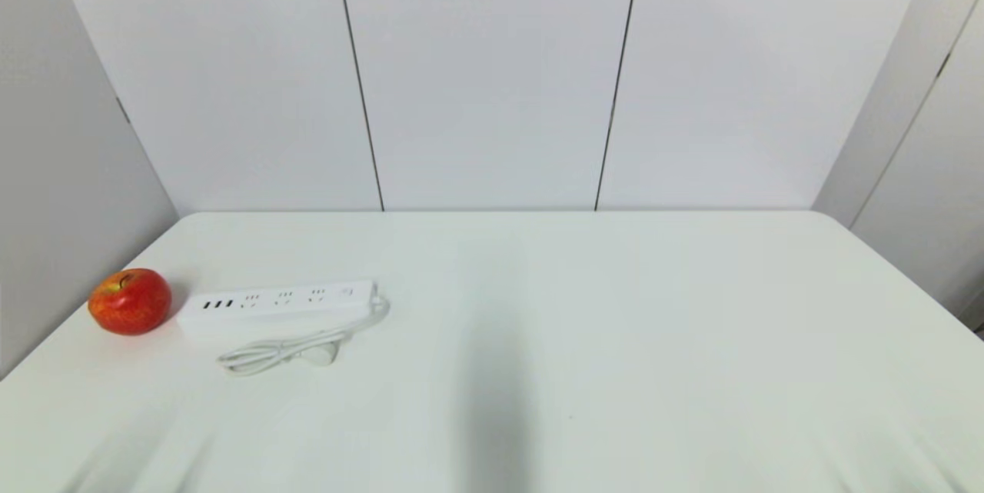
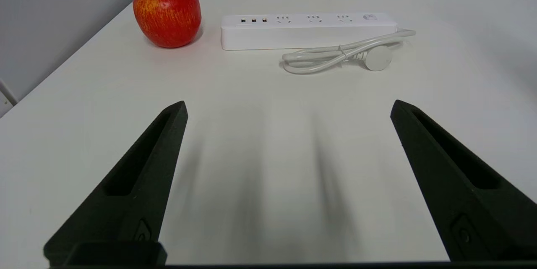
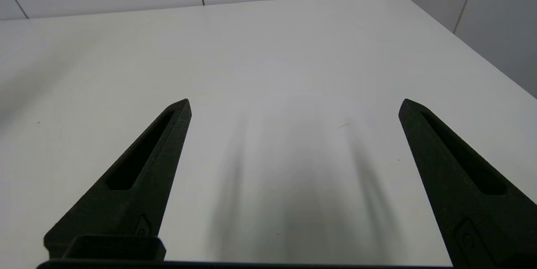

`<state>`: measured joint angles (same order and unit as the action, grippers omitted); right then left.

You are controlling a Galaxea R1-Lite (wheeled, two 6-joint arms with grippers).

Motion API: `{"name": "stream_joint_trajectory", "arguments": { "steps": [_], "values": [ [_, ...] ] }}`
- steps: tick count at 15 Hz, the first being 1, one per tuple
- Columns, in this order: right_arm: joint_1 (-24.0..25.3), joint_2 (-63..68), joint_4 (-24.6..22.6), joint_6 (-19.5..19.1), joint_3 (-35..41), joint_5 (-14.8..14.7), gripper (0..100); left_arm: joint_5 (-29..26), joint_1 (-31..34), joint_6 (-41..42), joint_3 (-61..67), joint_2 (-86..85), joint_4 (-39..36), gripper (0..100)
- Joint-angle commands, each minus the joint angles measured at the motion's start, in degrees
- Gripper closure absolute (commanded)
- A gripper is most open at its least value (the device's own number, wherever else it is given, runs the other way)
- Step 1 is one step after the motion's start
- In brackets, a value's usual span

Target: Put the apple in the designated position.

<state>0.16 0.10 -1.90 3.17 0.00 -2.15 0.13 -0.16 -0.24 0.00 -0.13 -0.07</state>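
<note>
The red apple [image 1: 130, 301] sits upright near the table's left edge, just left of the white power strip's end. In the left wrist view the apple [image 2: 167, 14] lies well ahead of my left gripper [image 2: 288, 107], off to one side, and the gripper is open with nothing between its fingers. My right gripper [image 3: 295, 106] is open too, over bare white tabletop. Neither arm shows in the head view. The designated position carries no mark, so I cannot single it out on the white table [image 1: 615, 339].
A white power strip [image 1: 277, 301] lies beside the apple, its coiled cable and plug [image 1: 296, 351] in front of it; the power strip [image 2: 308, 30] and cable [image 2: 340, 53] also show in the left wrist view. Grey walls close in behind and at both sides.
</note>
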Motion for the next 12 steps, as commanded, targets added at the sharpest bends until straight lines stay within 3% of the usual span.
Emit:
{"name": "stream_joint_trajectory", "arguments": {
  "steps": [1, 12],
  "values": [
    [0.02, 0.08, -0.03, -0.18, 0.7, 0.3, 0, 0.04, -0.02, -0.02, 0.0, 0.13, -0.01, 0],
    [0.02, 0.08, -0.03, 0.43, 0.7, 0.04, 0, 0.04, -0.02, -0.02, 0.0, 0.13, -0.01, 0]
  ]
}}
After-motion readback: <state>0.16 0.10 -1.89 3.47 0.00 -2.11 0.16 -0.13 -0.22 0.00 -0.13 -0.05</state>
